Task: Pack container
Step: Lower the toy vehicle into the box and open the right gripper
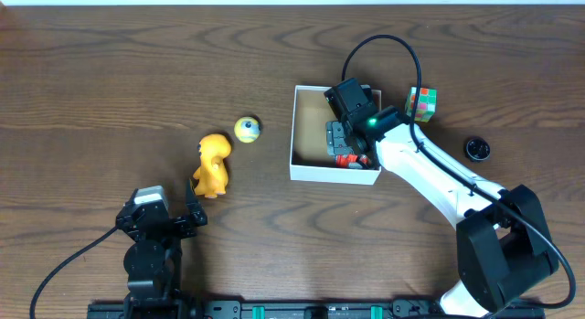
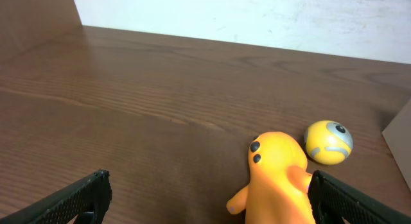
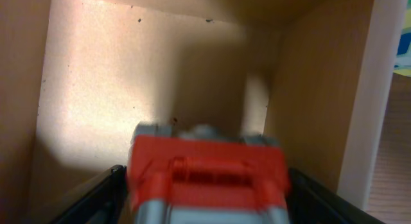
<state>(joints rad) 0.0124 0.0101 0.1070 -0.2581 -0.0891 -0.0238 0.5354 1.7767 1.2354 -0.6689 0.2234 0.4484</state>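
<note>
A: Far left first. What do we note for the left pincer point(image 2: 209, 192)?

B: Spread wide, nothing between its fingers, well above the table point(image 1: 91, 81). The orange toy animal point(image 1: 212, 165) lies just ahead, close by the right finger. The yellow ball point(image 1: 247, 129) sits just beyond the animal, apart from it. Both are outside the container.

A: And the container point(image 1: 334, 173) itself?

B: On the table, right of centre. Open top, white walls, brown inside. The right pincer point(image 1: 343, 141) is down inside it, on the side nearer the arms.

A: Holding anything?

B: In the wrist view a red and grey toy point(image 3: 205, 179) fills the space between its fingers, low in the container. The view is blurred, so we cannot tell whether the fingers pinch the toy or stand just clear of it.

A: Further right?

B: A coloured cube point(image 1: 422, 102) just outside the container's far right corner. A small black cap point(image 1: 476, 149) lies well apart from it. Both are on the table.

A: So we judge the step in hand to be setting the red toy down in the container.

B: Agreed. As we read it, the next move needs the fingers clear of the toy, then a straight lift out without catching the wall. The pieces outside are not yet packed. We think the left pincer is best placed for the orange animal.
</note>
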